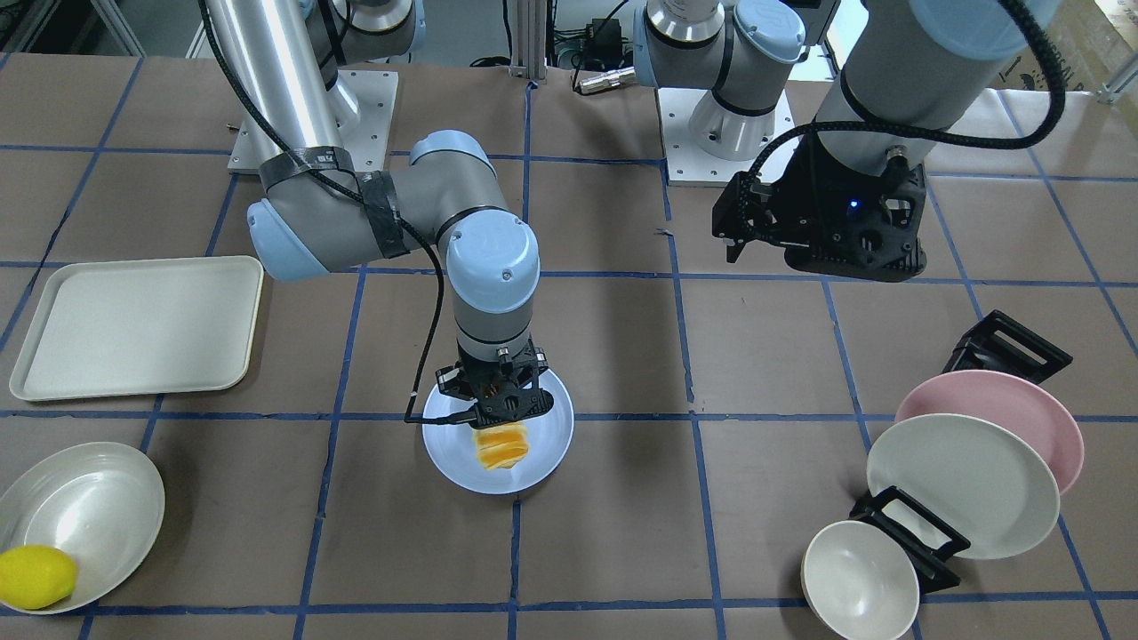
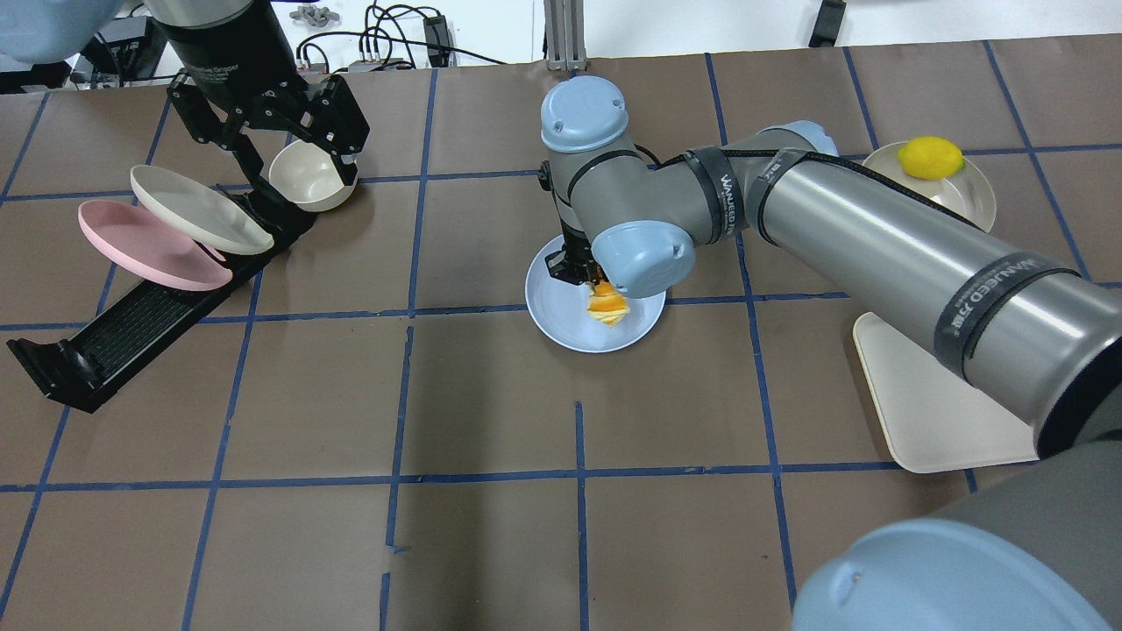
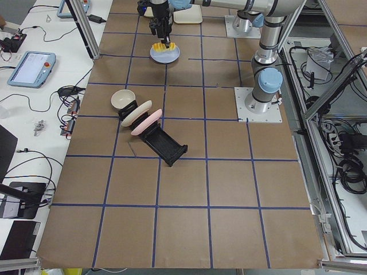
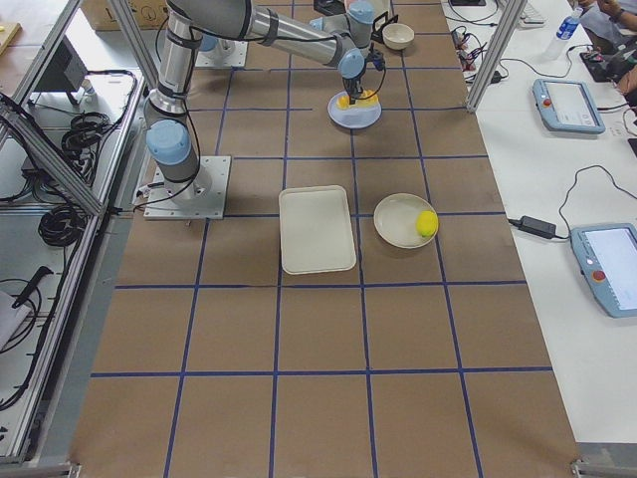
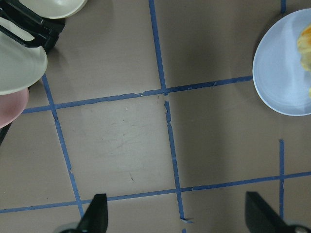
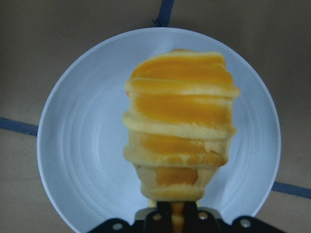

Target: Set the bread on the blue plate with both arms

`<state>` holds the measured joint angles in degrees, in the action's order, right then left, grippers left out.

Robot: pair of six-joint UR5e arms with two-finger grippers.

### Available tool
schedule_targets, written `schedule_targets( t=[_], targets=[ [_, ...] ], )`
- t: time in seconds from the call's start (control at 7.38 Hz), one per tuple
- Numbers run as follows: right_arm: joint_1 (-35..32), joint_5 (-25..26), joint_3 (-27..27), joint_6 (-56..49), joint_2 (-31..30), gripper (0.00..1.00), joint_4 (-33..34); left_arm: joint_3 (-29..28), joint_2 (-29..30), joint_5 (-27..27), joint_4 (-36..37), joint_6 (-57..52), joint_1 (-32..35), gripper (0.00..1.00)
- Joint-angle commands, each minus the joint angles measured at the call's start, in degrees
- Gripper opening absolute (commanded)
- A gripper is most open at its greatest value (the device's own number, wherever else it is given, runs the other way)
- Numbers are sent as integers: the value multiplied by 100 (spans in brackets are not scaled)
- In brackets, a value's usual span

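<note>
The right end effector [image 1: 500, 425] points straight down over the middle of the bench [image 2: 491, 543], its fingers pressed onto the narrow end of the bread [image 6: 180, 131]. The loaf sticks out from the pinch over the blue plate [image 6: 77, 145], ridged orange top upward. It sits well inside the rim, a little toward the plate's right in the overhead view. Whether its underside touches the plate cannot be told.

The left end effector [image 5: 177, 221] is spread wide and holds nothing. It hangs above bare bench at the far left. In its wrist view the blue plate shows at the upper right edge and the racked dishes at the upper left.

In the overhead view a black rack [image 2: 131, 324] lies at the left. A pink plate [image 2: 131, 241] and a cream plate [image 2: 188, 206] lean in it, overlapping, and a small bowl [image 2: 307, 180] stands at its far end. At the far right a lemon [image 2: 931, 158] lies in a shallow bowl [image 2: 973, 197]. Nearer on the same side is a cream tray [image 2: 920, 412], partly hidden by the right arm.
</note>
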<state>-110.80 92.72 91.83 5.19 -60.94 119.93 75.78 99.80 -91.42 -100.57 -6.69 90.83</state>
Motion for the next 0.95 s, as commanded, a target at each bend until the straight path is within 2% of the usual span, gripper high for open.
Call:
schedule_targets(
  t=[0.0, 0.14, 0.27, 0.41, 0.54, 0.81],
  targets=[
    [-47, 9, 10, -18, 126, 4, 171, 25, -13, 1, 46, 1, 5, 100],
    [-56, 27, 19, -27, 126, 5, 171, 25, -13, 1, 46, 1, 5, 100],
    [-56, 45, 19, -36, 135, 35, 163, 25, 4, 1, 46, 1, 5, 100],
    [-56, 19, 19, -262, 126, 81, 162, 7, 4, 1, 46, -8, 5, 100],
    [-56, -8, 45, -247, 117, 100, 171, 7, 4, 1, 46, -8, 5, 100],
    [-47, 1, 141, -264, 91, 100, 171, 7, -4, 1, 46, -8, 5, 100]
  ],
)
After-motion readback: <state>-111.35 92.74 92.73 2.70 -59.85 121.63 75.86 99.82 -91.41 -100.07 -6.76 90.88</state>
